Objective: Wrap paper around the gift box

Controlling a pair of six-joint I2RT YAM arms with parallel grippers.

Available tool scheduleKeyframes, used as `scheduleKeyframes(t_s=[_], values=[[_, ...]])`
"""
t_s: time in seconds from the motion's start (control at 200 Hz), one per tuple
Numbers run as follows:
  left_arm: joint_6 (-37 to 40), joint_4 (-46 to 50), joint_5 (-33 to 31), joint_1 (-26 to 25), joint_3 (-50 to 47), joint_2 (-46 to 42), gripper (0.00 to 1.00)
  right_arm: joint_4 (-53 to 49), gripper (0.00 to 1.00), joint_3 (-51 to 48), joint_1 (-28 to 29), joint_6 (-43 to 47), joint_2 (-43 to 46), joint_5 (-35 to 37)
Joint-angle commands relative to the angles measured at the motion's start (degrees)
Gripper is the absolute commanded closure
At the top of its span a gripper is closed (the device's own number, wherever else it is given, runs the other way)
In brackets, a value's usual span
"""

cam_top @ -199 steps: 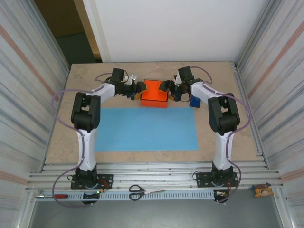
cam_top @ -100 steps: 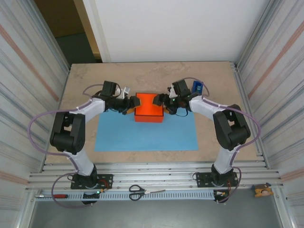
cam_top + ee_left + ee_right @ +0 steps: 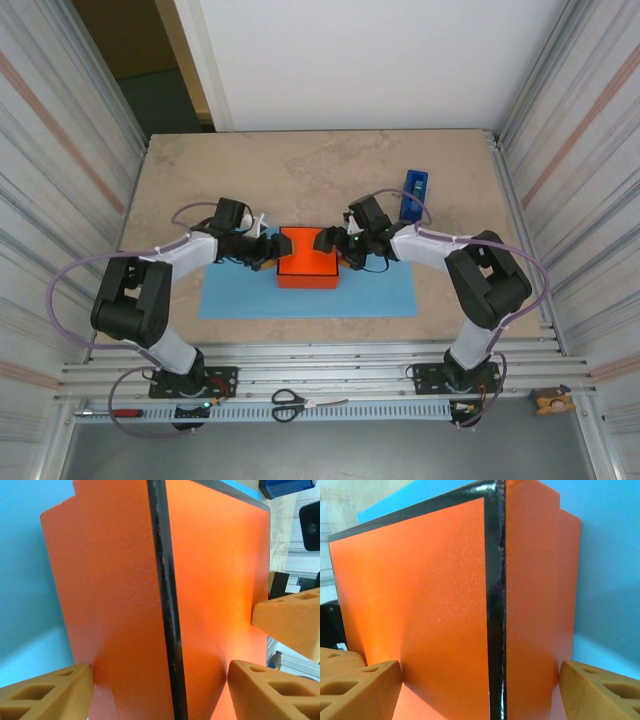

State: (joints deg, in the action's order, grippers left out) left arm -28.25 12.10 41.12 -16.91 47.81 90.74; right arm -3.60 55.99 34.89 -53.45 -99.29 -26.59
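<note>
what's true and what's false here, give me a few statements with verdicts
1. The gift box is over the paper. True.
2. The left gripper is clear of the gift box. False: its fingers straddle the box and press on it.
3. The right gripper holds the gift box from the opposite side. True.
4. The tape dispenser lies on the paper. False: it sits on the bare table beyond the paper's far right corner.
5. The scissors lie beside the gift box. False: they lie on the metal rail at the near edge.
</note>
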Motion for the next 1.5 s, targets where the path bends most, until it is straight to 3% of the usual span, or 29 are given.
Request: scheduleKeyframes(t_s=[0.0,0.185,0.591,1.072,1.493], values=[[2.6,-0.7,-0.1,-0.9,0.2,-0.7,0.26,2.5,0.2,-0.8,1.7,-2.3,0.2,0.3],[4.2,2.4,-2.1,-1.0,0.5,0.1,0.21,1.3,0.17,-1.7,2.1,-2.4,0.6,2.8],[4.0,2.7,-4.2,-1.0,-1.0,-0.9,0.22,-0.9,0.17,-0.2,1.0,-0.7,-0.2,2.6],[2.5,1.0,-2.1,-1.0,-1.9,-1.1,0.32,-1.0,0.23,0.8,-0.3,0.5,-1.5,1.4],[1.0,1.4,-1.8,-1.9,-1.9,-1.0,0.31,-1.4,0.22,0.0,-1.2,0.7,-1.0,0.9]])
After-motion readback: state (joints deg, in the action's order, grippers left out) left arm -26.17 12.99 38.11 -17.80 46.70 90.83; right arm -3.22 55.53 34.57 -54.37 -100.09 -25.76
